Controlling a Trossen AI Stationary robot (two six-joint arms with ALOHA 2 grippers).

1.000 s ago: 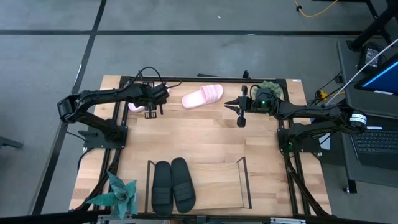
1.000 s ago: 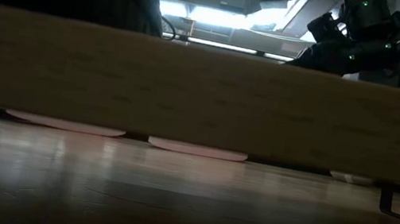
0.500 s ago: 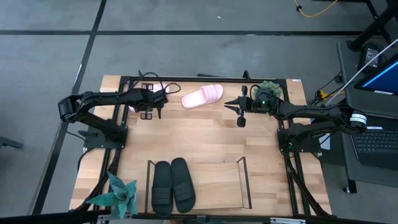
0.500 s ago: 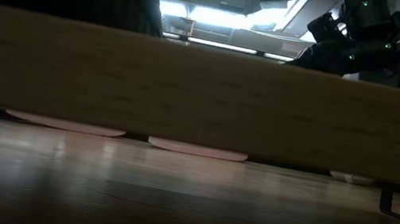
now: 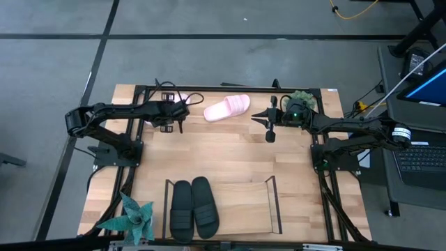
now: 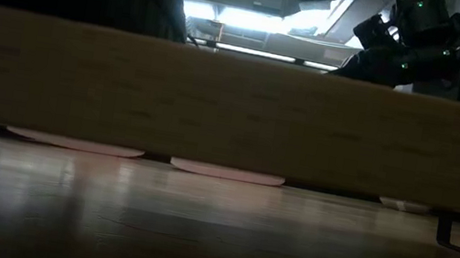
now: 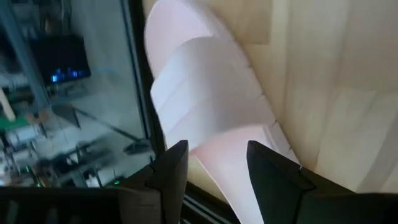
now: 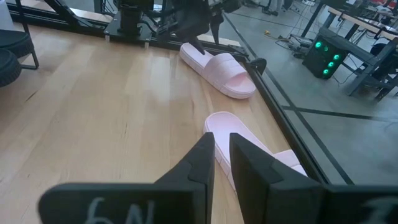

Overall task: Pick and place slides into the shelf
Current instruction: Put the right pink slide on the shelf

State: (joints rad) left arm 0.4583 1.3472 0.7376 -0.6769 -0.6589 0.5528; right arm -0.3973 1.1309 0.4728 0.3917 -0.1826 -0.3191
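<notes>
My left claw (image 5: 169,123) hangs at the tabletop's (image 5: 237,157) far left, fingers (image 7: 171,177) apart over one pink slide (image 7: 208,124), not gripping it. My right claw (image 5: 270,130) waits mid-air at the far right, fingers nearly together, holding nothing. The other pink slide (image 5: 227,108) lies between them. Two black slides (image 5: 193,207) sit in the shelf's (image 5: 273,188) left half at the near edge.
</notes>
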